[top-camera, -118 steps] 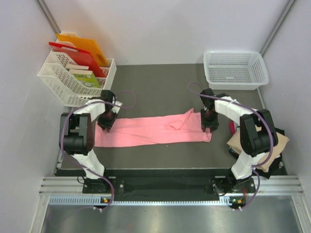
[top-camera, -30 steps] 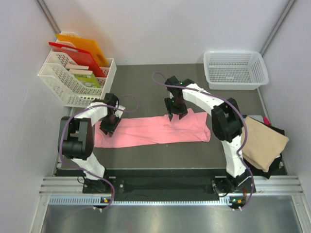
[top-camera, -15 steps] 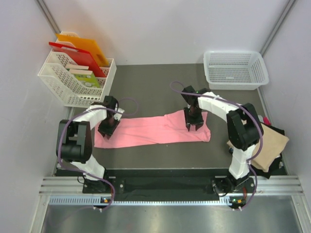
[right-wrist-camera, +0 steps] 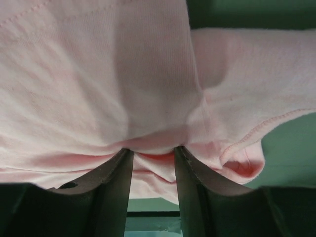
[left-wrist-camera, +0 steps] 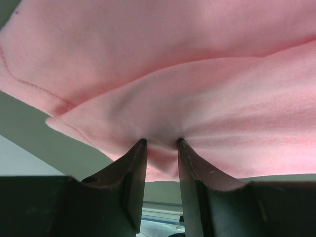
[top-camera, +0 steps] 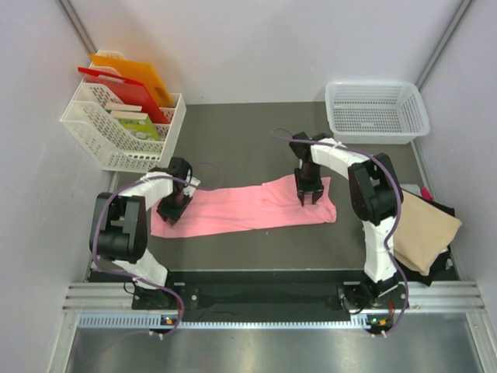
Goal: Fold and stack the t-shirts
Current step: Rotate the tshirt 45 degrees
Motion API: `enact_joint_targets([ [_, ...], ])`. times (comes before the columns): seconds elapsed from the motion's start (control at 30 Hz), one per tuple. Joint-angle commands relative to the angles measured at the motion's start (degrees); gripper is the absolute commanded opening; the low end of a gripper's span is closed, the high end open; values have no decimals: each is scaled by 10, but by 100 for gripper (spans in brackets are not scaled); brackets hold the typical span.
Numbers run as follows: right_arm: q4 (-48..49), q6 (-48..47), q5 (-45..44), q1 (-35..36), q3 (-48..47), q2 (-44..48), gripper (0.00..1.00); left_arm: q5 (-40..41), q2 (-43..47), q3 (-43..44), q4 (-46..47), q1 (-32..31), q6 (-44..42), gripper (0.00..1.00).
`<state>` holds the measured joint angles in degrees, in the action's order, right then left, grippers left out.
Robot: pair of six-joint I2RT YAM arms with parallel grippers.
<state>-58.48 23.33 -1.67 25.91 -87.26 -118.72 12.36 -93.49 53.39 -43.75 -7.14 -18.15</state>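
Two pincers are part open at the pink shirt (top-camera: 241, 208): left gripper (top-camera: 171, 213), right gripper (top-camera: 308, 197). Behind the left one, a basket (top-camera: 101, 140) holds red and orange boards (top-camera: 136, 76).

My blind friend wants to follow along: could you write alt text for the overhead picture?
A salmon-pink t-shirt lies as a long strip on a dark table, with the robot's part-open left gripper at its left end and the right gripper near its right end. A folded tan t-shirt lies at the right edge.
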Motion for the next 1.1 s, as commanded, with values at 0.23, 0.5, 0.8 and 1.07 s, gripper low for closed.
enact_joint_targets([
  [0.23, 80, -23, 0, -41, -252, -179, 36, -72, -18, 34, -113, -119, 37, 37],
  [0.5, 81, -37, 40, -68, -445, -288, 37, -103, -40, 45, -140, -128, 34, 37],
  [0.8, 125, -68, 64, -101, -435, -273, 38, -151, -79, 80, -140, -145, 31, 37],
  [1.07, 57, -48, 0, -104, -412, -235, 44, -195, -122, 168, -165, -182, 37, 36],
])
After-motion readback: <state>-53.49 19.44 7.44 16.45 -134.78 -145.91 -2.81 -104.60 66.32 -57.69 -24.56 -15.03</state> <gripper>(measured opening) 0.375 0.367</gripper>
